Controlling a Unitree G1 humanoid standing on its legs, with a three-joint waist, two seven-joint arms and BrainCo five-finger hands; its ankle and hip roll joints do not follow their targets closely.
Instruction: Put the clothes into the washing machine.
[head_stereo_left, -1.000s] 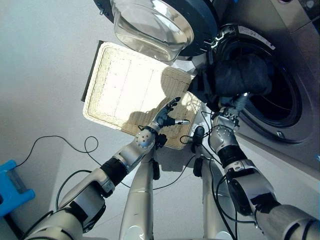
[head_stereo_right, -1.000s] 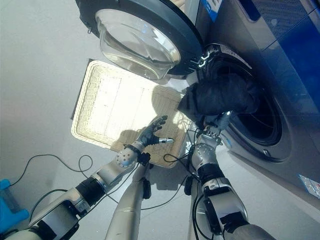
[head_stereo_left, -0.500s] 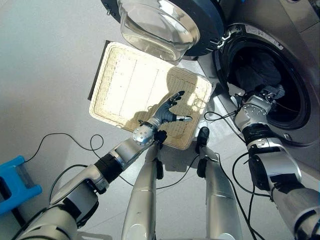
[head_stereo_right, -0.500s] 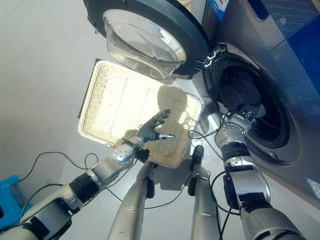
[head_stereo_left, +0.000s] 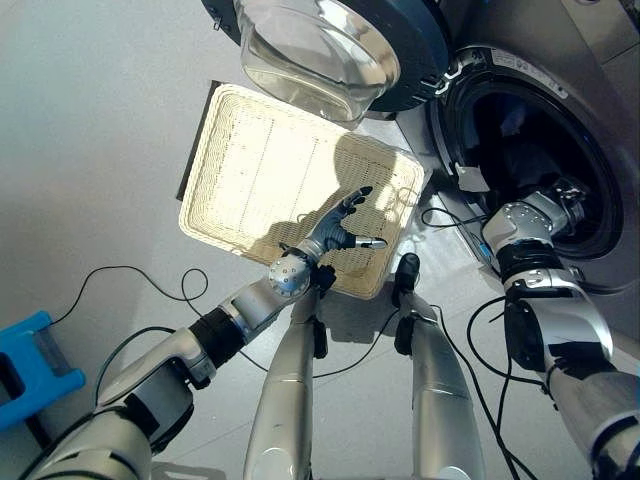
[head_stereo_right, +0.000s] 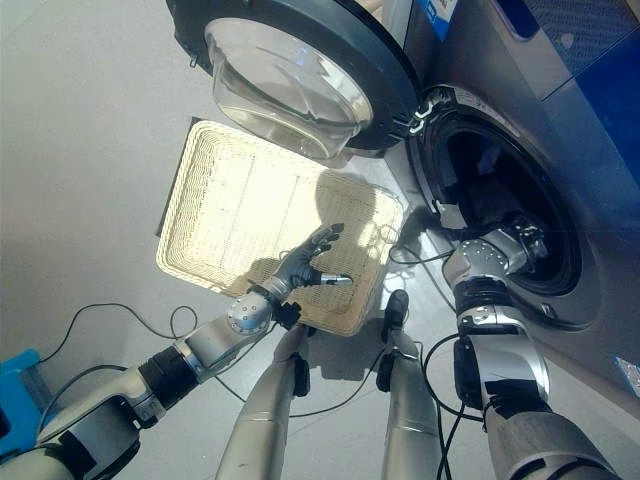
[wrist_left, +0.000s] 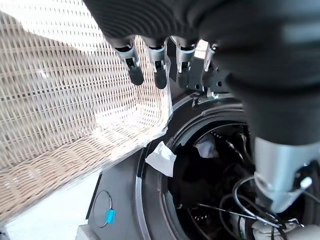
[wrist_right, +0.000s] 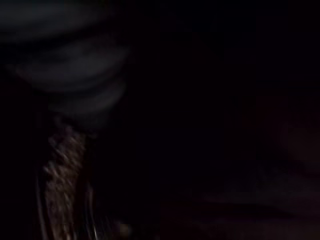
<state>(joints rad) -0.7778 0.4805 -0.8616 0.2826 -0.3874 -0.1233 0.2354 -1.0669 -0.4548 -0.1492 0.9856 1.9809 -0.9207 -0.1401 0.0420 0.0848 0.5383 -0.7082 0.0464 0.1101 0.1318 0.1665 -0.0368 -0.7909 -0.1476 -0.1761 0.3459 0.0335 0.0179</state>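
The washing machine (head_stereo_left: 598, 262) stands at the right with its round door (head_stereo_left: 318, 52) swung open. Dark clothes (wrist_left: 197, 172) lie inside the drum, with a white tag (wrist_left: 160, 156) showing at the mouth. My right hand (head_stereo_left: 563, 196) reaches into the drum's lower rim, its fingers hidden in the dark interior. My left hand (head_stereo_left: 345, 226) hovers open, fingers spread, over the near right corner of the wicker basket (head_stereo_left: 262, 170), which lies flat on the floor with nothing in it.
The open door's glass bowl (head_stereo_right: 285, 85) overhangs the basket's far edge. A blue object (head_stereo_left: 30, 362) sits on the floor at the lower left. Grey floor stretches to the left of the basket.
A second ago my right hand held a dark bundle of clothes at the drum's mouth; now the clothes are inside and the hand sits deeper. The left hand has barely moved. The camera shifted.
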